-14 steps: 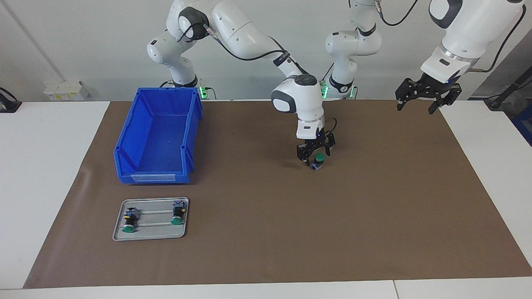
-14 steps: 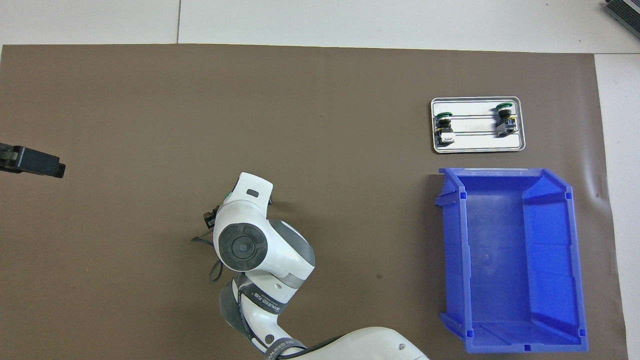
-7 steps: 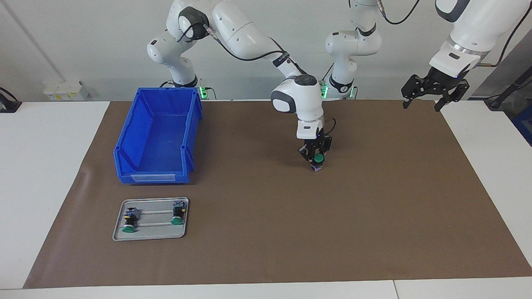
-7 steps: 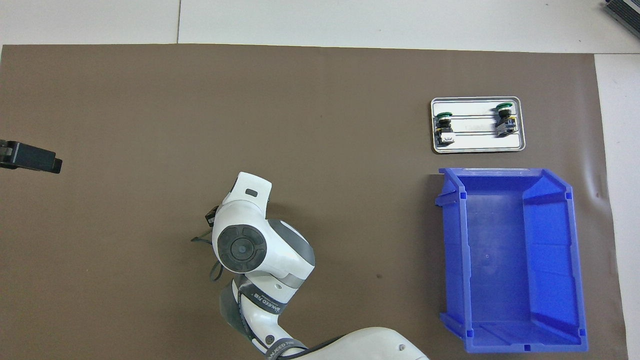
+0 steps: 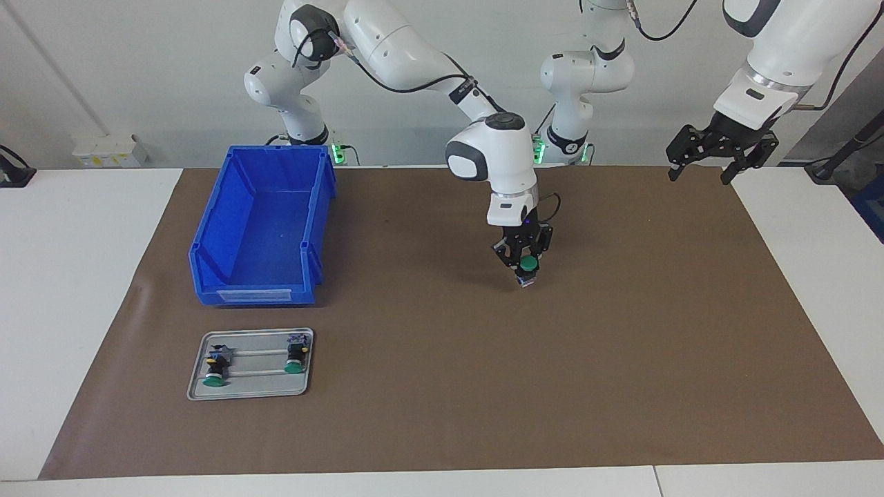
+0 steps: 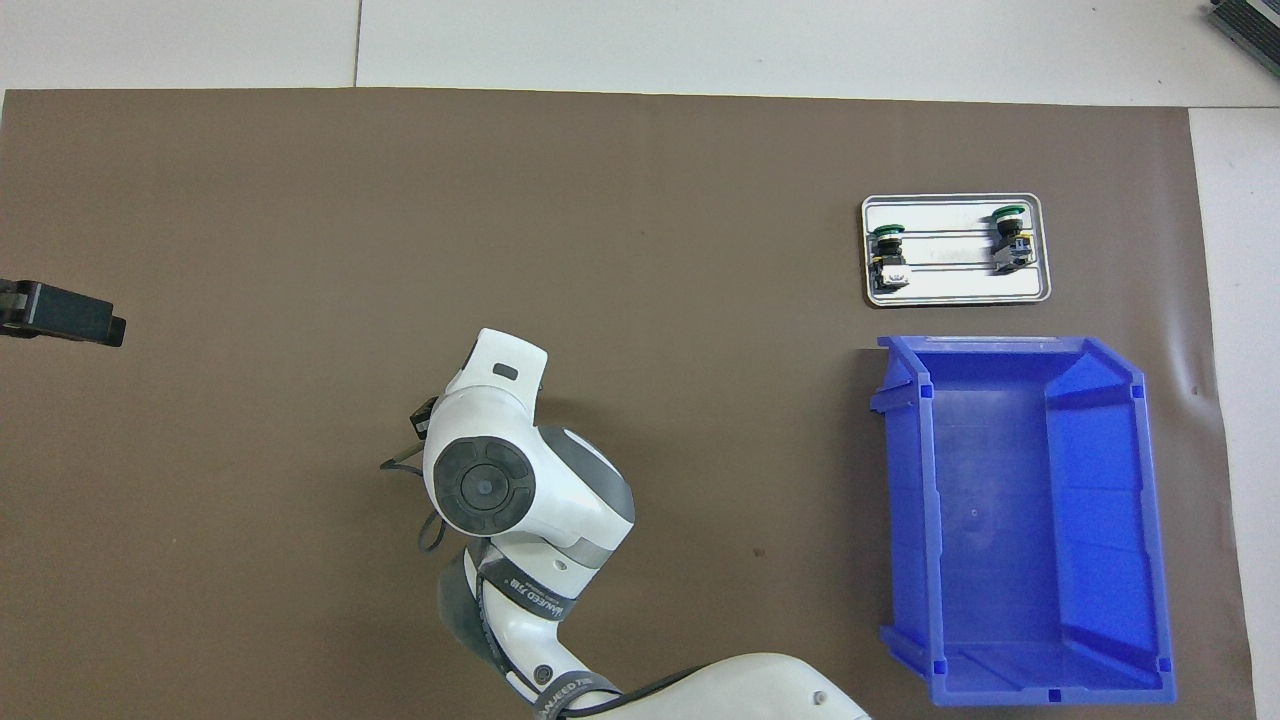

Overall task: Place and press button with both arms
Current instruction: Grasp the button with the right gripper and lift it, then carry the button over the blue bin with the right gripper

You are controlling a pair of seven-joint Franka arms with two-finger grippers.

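The button point(image 5: 528, 264), with its green cap, black body and small grey-blue base, is between the fingers of my right gripper point(image 5: 523, 266), which is shut on it at the middle of the brown mat. It is held low; I cannot tell whether its base touches the mat. In the overhead view the right arm's wrist point(image 6: 485, 478) hides the gripper and the button. My left gripper point(image 5: 717, 153) is open and empty, raised over the mat's corner at the left arm's end; one tip of it point(image 6: 62, 314) shows in the overhead view.
A blue bin point(image 5: 207, 238) point(image 6: 905, 500) stands toward the right arm's end of the table. Farther from the robots than the bin lies a metal tray point(image 5: 250, 391) point(image 6: 955, 290) with two lookalike green buttons point(image 5: 215, 377) point(image 5: 295, 364).
My right gripper closed on the button and its wrist rose slightly. My left gripper barely moved.
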